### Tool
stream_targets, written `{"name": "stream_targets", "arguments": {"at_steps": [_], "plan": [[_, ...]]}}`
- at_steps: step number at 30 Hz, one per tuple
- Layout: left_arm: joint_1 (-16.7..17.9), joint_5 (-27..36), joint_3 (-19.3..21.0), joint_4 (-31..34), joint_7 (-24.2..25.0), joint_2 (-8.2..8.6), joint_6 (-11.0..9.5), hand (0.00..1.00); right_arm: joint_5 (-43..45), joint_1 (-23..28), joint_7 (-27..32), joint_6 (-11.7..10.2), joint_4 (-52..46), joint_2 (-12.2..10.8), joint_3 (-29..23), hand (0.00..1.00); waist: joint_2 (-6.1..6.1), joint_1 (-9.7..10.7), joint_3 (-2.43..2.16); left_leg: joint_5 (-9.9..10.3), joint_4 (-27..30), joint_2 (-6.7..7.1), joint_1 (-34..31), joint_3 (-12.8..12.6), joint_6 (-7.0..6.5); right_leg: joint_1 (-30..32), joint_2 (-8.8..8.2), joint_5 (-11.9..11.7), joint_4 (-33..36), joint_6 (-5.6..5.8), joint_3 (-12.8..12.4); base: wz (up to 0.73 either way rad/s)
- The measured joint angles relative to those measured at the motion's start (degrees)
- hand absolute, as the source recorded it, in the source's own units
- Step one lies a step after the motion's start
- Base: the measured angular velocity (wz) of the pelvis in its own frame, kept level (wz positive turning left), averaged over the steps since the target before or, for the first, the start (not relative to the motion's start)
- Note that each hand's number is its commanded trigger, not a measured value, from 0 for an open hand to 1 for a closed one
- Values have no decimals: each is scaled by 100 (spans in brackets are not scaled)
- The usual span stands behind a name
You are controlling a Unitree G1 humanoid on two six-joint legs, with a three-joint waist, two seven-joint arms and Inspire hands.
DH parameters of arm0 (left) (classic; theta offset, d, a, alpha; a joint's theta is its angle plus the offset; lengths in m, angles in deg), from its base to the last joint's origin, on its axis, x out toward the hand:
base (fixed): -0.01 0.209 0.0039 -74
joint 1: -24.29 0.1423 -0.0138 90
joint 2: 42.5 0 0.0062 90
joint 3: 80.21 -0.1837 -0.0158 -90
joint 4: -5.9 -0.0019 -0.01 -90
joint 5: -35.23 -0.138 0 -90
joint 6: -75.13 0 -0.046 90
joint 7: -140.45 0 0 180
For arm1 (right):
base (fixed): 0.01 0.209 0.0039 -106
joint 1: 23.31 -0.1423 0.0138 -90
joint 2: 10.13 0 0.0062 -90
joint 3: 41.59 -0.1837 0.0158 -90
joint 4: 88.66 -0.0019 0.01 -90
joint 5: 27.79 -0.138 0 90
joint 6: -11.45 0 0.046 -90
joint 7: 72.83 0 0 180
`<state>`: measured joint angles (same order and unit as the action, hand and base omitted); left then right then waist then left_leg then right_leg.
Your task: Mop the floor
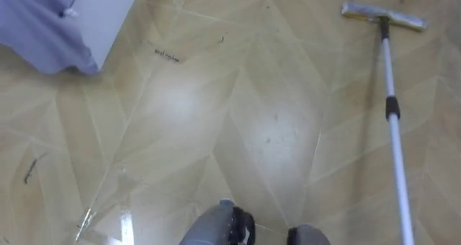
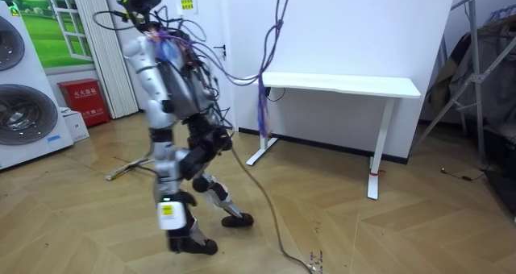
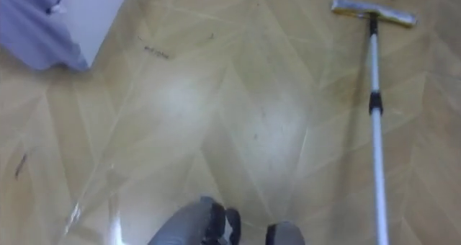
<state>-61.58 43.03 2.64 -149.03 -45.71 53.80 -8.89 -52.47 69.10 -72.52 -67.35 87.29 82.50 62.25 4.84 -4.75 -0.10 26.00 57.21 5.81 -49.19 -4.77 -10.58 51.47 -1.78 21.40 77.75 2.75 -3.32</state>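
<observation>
Left eye view: mop (image 1: 390, 108) is held by the robot, its head on the wood herringbone floor (image 1: 216, 108), ahead and to the robot's right. Its head (image 1: 382, 17) is a flat narrow bar, grey-yellow, set crosswise at the far end. The pole (image 1: 397, 158) is thin and white with a dark collar (image 1: 391, 108) partway down, and runs from the head toward the view's lower right edge. No label visible on the mop.

Upper left: white box (image 1: 108, 14) with bluish cloth (image 1: 43, 36) draped against it. A few dark scuffs on the floor near it.

Room view: robot stands mid-stride facing the room view's left, the mop's head on the floor just beyond it. A dark robot hand (image 2: 216, 137) hangs at hip height. Which one it is, and whether apart or together, cannot tell.

Washers (image 2: 24, 105) are at the room view's left. The red box (image 2: 83, 101) beside them bears white characters, too small to read. Yellow wall label (image 2: 187, 5) is also unreadable. White counter (image 2: 343, 85) stands by the wall.
</observation>
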Motion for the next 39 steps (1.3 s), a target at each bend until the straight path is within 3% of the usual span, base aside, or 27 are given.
{"name": "stream_targets", "arguments": {"at_steps": [2, 4, 6, 8, 10, 11, 12, 13, 14, 15, 16, 17, 18, 19, 21, 22, 23, 25, 26, 27, 28, 29, 30, 32, 34, 36, 39], "plan": [[1, 2, -12, -14, 2, 39, -4, 0, 97, 74, 81, 0, -1, -158, 6, 100, 43, 26, 23, 47, -108, 13, 155, 112, 22, 378, 117, 29, -446, -37, 80, -75], [50, -10, -94, -32, 1, 60, 39, 0, 196, 80, 108, 0, -9, -298, 3, 100, 60, 95, 35, 70, -301, 189, 397, 409, 66, 451, 119, 19, -1385, -59, 234, -57], [204, -8, -89, -36, -9, 96, 209, 0, 394, -88, 105, 144, -25, -363, -32, 100, 15, 107, 60, 240, -372, 367, 731, 715, 122, 361, 127, -112, -2390, -271, 452, -47], [279, 17, -93, -48, -86, 107, 359, 0, 482, -304, 161, 312, -53, -346, -50, 100, -24, 104, 85, 423, -205, 515, 863, 913, 187, 244, 88, -177, -2475, -430, 562, -24], [284, 104, -103, -39, -195, 93, 407, 0, 522, -741, 169, 470, -18, -245, -72, 100, -120, 20, 110, 363, 390, 513, 661, 776, 628, 244, -85, -74, -2180, -544, 684, -9], [286, 240, -176, -34, -308, 60, 399, 0, 616, -1195, 180, 514, 68, -151, -108, 100, -256, -76, 171, -80, 1172, 368, 291, 434, 1267, 272, -134, 29, -1941, -579, 644, -11], [303, 558, -389, -46, -417, 15, 403, 0, 675, -1624, 181, 493, 75, -13, -99, 100, -336, -192, 181, -898, 1957, 223, -154, 185, 1540, 277, -133, 161, -1763, -619, 611, -13], [308, 711, -511, -45, -462, -29, 403, 0, 696, -1855, 170, 482, 67, 45, -90, 100, -421, -272, 183, -1445, 2267, 169, -393, 65, 1518, 285, -131, 219, -1684, -629, 561, -5], [311, 961, -699, -45, -504, -112, 393, 0, 699, -2277, 137, 459, -21, 143, -51, 100, -624, -377, 217, -2810, 2738, 140, -857, -106, 1527, 260, -165, 315, -1574, -637, 449, 0], [345, 1053, -844, -32, -505, -194, 388, 0, 639, -2606, 89, 352, -162, 224, -62, 100, -737, -530, 243, -3261, 3169, -13, -1325, -149, 1380, 190, -137, 345, -1550, -714, 445, -6], [378, 1057, -885, -11, -499, -248, 377, 0, 579, -2730, 33, 243, -185, 259, -70, 100, -795, -620, 278, -3021, 3279, -158, -1514, -133, 1216, 137, -100, 385, -1526, -748, 456, -14], [482, 1011, -872, 45, -479, -325, 357, 0, 467, -3043, -82, 124, -260, 296, -49, 100, -837, -727, 295, -2433, 3092, -430, -1734, -90, 1051, 31, -109, 501, -1483, -805, 523, 0], [559, 981, -872, 101, -452, -384, 368, 0, 339, -3136, -111, 81, -424, 345, 8, 100, -864, -778, 306, -2069, 2303, -579, -1708, -15, 1063, -155, -106, 634, -1499, -753, 573, 20], [580, 925, -872, 110, -428, -404, 357, 0, 247, -3135, -107, 87, -480, 373, 8, 100, -866, -803, 306, -1956, 1722, -619, -1608, 22, 1085, -258, -104, 714, -1507, -697, 593, 46], [649, 736, -859, 129, -269, -422, 355, 0, 77, -3028, -104, 166, -624, 402, -2, 100, -730, -796, 272, -1738, -474, -727, -960, 190, 992, -656, -180, 1045, -1565, -552, 790, 39], [641, 736, -857, 124, -214, -429, 373, 0, 6, -2958, -115, 156, -643, 405, -6, 100, -719, -747, 282, -1584, -487, -707, -935, 162, 810, -735, -272, 1138, -1560, -506, 836, 43], [596, 737, -859, 139, -154, -437, 384, 0, -34, -2732, -121, 133, -677, 402, -45, 100, -705, -693, 269, -1379, -433, -669, -902, 33, 669, -861, -399, 1249, -1622, -366, 872, 68], [474, 741, -860, 217, -55, -413, 371, 0, -208, -2314, -129, 81, -639, 437, -50, 100, -571, -553, 227, -1073, -291, -528, -822, -113, 463, -1015, -507, 1289, -1481, -242, 737, 67], [425, 693, -854, 305, -50, -405, 355, 0, -296, -1990, -168, 43, -472, 476, -45, 100, -455, -493, 184, -849, -105, -373, -717, -136, 308, -986, -537, 1079, -1050, -104, 555, 57], [383, 527, -778, 388, -57, -360, 328, 0, -303, -1665, -173, 36, -236, 510, -25, 100, -325, -456, 100, -633, 7, -216, -576, -133, 198, -912, -569, 722, -595, -31, 390, 53], [379, 473, -733, 463, -68, -339, 312, 0, -303, -1508, -144, 33, -136, 520, 6, 100, -268, -430, 67, -528, 26, -158, -492, -126, 146, -880, -567, 498, -409, -7, 302, 39], [379, 340, -697, 577, -71, -307, 259, 0, -300, -1166, -31, 38, -49, 507, 11, 100, -142, -397, 9, -358, 28, -65, -320, -88, 65, -774, -495, 0, -81, 4, 131, 12], [378, 231, -633, 645, -74, -289, 234, 0, -294, -916, 76, 35, -56, 438, 11, 100, -44, -337, -3, -234, -11, -22, -181, -22, 28, -579, -370, -96, 79, 20, 88, 0], [375, 137, -579, 647, -73, -274, 215, 0, -294, -676, 238, 29, -75, 264, 5, 100, 72, -246, 37, -110, -63, 26, -10, 94, -1, -140, -97, 13, -1, -12, 104, -16], [442, 129, -583, 642, -69, -242, 221, 0, -296, -449, 340, 28, -126, 65, -6, 100, 91, -82, 41, -68, -223, 120, 188, 149, -28, 231, 13, 31, -586, -33, 249, -10], [587, -6, -578, 641, -55, -164, 235, 0, -286, -267, 409, 29, -134, -166, -75, 100, 111, 14, 44, 46, -397, 122, 442, 147, -21, 455, 47, -69, -1811, -171, 498, -12], [776, -66, -544, 642, -40, -77, 336, 0, -226, -282, 385, 177, -185, -274, -221, 100, 37, -26, 68, 287, -507, 143, 854, 151, 16, 429, 3, -432, -2773, -395, 697, -11]]}}
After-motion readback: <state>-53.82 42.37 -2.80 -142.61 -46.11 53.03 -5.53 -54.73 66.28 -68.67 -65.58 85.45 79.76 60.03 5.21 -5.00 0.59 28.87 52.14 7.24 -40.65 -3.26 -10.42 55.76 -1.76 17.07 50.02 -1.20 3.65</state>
